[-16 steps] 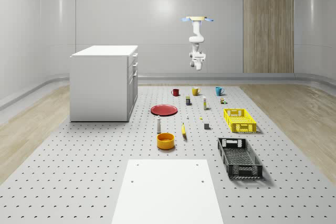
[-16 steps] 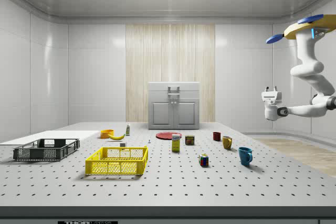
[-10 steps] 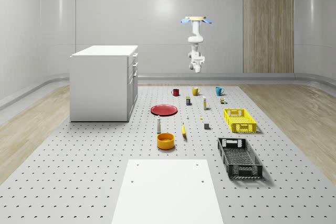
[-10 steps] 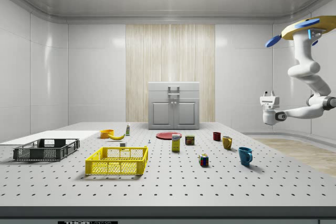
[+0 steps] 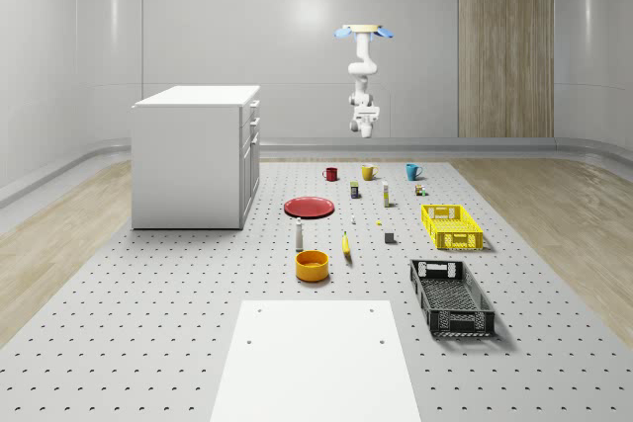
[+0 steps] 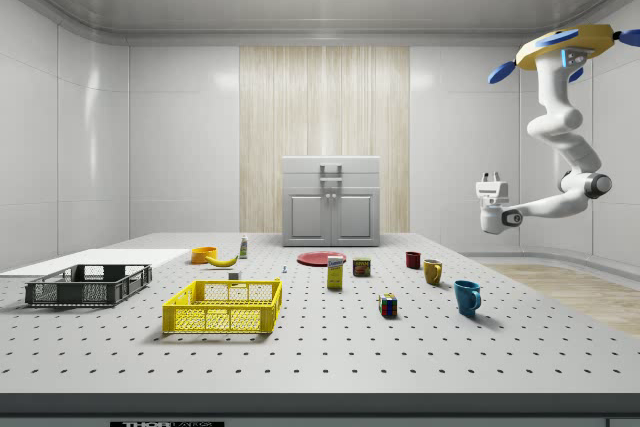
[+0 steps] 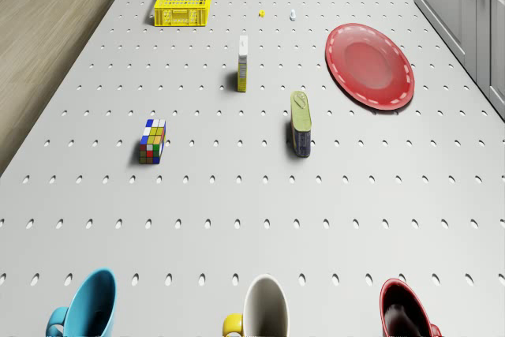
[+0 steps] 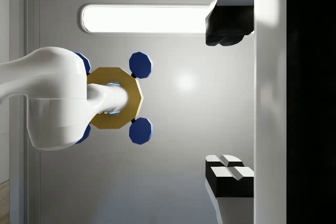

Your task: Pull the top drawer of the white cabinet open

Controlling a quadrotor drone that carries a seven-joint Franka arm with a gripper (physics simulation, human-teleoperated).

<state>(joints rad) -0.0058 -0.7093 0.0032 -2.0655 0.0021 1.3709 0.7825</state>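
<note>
**Q:** Which step are you on, and where is everything?

**A:** Approach, by my reading. Your drone [image 6: 567,44] hovers high beyond the table's [image 5: 148,343] far edge, past the row of mugs. The gripper [image 6: 489,181] points upward, fingers [image 8: 228,167] spread wide, nothing held. The white cabinet [image 5: 196,157] stands well apart, at the whole-scene view's left.

**Q:** And the top drawer?

**A:** The top drawer [image 5: 253,106] looks shut. Its front faces the whole-scene view's right, toward the red plate [image 5: 310,208]; its long axis runs level across the cabinet front. Next you likely need to close the gap, swing the gripper toward the handle [image 6: 331,168], and pull straight out.
</note>
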